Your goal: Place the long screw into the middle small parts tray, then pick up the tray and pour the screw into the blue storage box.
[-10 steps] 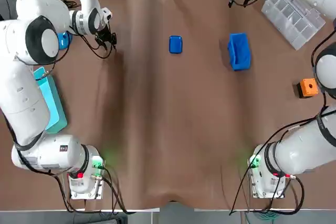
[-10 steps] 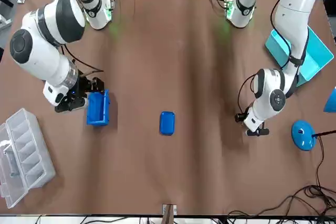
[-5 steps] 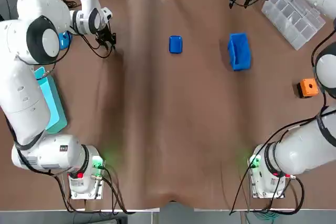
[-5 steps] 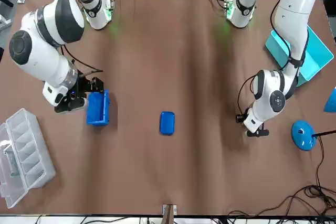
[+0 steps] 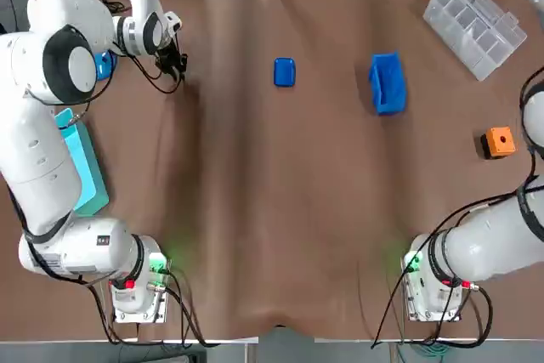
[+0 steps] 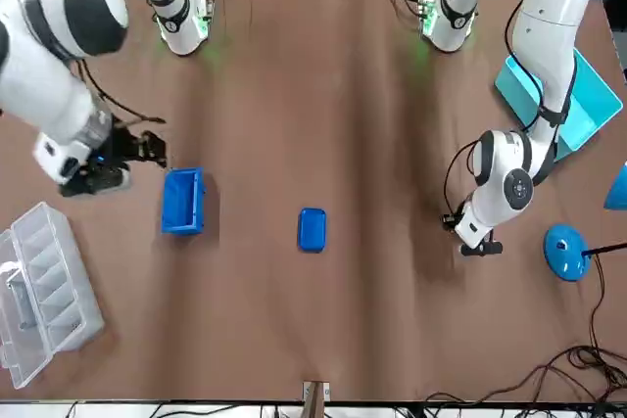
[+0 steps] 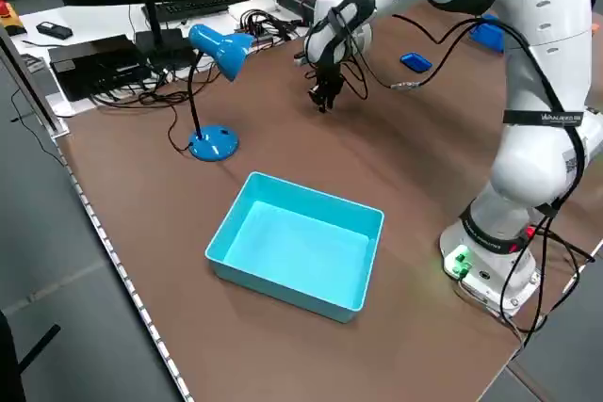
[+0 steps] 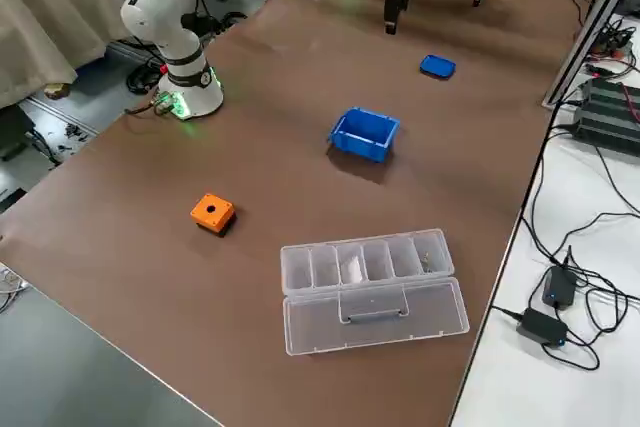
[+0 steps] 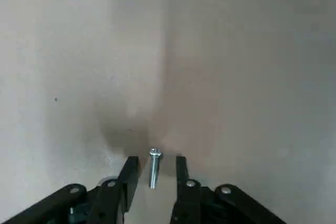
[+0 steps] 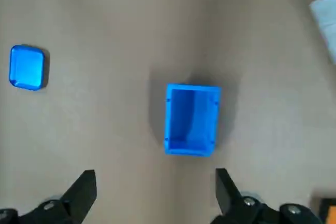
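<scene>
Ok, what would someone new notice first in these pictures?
The left gripper sits low at the table's far left, open around a small silver screw. Along the far side lie a small blue rounded tray and, to its right, an open blue plastic storage box; the open right gripper hangs raised beyond the box.

The right gripper (image 10: 154, 176) has drawn away from the open-topped blue plastic storage box (image 6: 182, 201), shifting towards the robot's right and the far edge of the brown surface (image 5: 272, 210); a gap now separates them.
</scene>
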`<move>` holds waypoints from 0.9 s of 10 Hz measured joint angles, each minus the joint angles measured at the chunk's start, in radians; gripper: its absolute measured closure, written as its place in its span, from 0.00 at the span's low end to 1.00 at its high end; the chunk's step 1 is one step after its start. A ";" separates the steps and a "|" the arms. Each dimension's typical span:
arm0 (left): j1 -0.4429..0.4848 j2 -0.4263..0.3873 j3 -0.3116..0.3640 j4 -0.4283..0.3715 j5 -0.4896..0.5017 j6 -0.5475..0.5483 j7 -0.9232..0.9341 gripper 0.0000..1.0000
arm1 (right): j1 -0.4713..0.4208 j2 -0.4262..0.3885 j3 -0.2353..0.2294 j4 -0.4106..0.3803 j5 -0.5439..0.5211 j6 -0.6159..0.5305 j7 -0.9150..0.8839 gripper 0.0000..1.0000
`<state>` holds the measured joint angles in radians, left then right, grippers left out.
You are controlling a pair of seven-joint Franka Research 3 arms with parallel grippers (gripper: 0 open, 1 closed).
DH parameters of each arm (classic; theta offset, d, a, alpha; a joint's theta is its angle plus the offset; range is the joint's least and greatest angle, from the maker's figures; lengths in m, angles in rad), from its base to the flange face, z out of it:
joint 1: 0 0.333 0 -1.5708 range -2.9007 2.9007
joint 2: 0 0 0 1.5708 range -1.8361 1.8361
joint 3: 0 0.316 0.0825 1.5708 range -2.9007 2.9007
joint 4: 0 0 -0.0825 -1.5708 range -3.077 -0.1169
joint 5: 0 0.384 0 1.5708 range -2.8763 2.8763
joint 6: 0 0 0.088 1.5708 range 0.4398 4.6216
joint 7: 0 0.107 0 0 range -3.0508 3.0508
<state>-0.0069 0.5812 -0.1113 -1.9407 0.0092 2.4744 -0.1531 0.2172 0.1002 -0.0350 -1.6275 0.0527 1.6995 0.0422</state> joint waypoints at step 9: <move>0.002 -0.001 0.003 0.002 0.003 0.000 0.000 0.93 | -0.045 -0.015 -0.004 0.045 -0.006 -0.031 -0.007 0.00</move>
<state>-0.0048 0.5803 -0.1085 -1.9383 0.0118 2.4742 -0.1531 0.1725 0.0853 -0.0391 -1.5827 0.0467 1.6690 0.0349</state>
